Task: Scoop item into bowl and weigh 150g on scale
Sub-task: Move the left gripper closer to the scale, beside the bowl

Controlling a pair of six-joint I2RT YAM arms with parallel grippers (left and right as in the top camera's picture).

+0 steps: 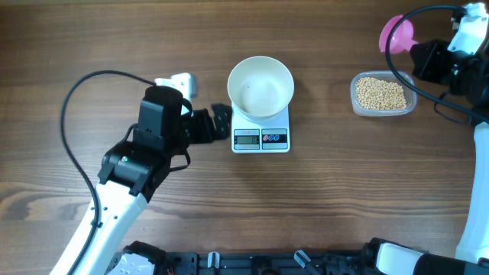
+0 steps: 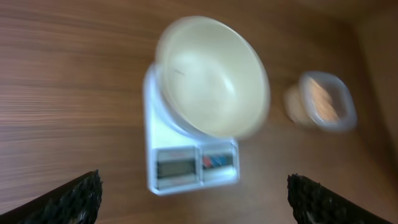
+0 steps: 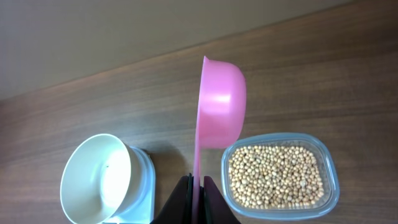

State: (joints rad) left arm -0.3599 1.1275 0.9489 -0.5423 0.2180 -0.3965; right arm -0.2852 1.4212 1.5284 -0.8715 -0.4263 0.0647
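Observation:
The empty white bowl (image 1: 260, 86) stands on the white scale (image 1: 261, 138) at the table's middle. The tan beans (image 1: 381, 93) fill a clear tub to its right. My left gripper (image 1: 223, 124) is open just left of the scale, nothing between its fingers. In the left wrist view the gripper (image 2: 194, 198) faces the scale (image 2: 186, 165) and bowl (image 2: 211, 74), blurred. My right gripper (image 3: 198, 186) is shut on the handle of a pink scoop (image 3: 221, 102), held on edge above the table beyond the beans (image 3: 277, 174). The scoop (image 1: 397, 33) looks empty.
A small white object (image 1: 177, 82) is fixed to the left arm. Black cables loop around the left arm (image 1: 72, 114) and near the right arm (image 1: 428, 92). The clear tub (image 3: 326, 186) has a raised rim around the beans. Bare wood table surrounds everything.

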